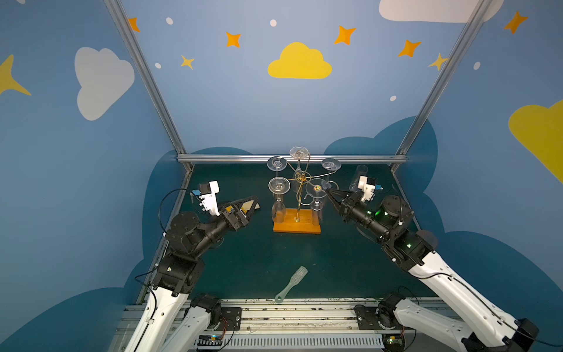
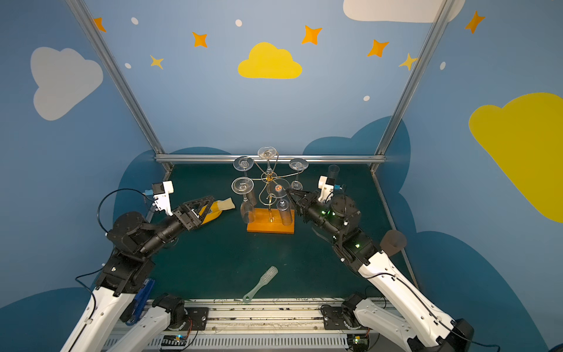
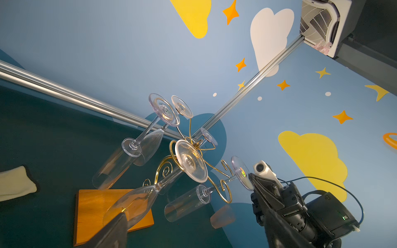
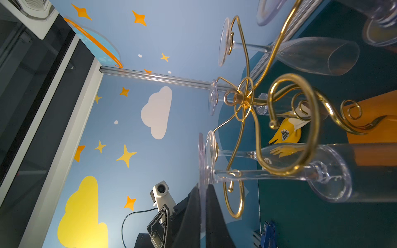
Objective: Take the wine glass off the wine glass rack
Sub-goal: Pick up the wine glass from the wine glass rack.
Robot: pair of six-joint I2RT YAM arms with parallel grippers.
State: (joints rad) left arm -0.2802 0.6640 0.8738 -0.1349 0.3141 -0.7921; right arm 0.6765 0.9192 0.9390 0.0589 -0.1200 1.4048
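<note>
- The gold wire wine glass rack [image 1: 297,228], curled arms on an orange wooden base, stands mid-frame in both top views, toward the back of the dark green table [image 1: 259,259].
- The right claw [image 1: 326,191] is pinched tight on the round foot of a clear upside-down wine glass [image 1: 316,189] with a coloured sticker, just right of the rack's hub.
- Its stem lies beside a curled arm; whether it hangs on the wire I cannot tell.
- The left claw [image 1: 254,202] gapes wide and empty left of the rack, over a yellow glove [image 2: 225,204].
</note>
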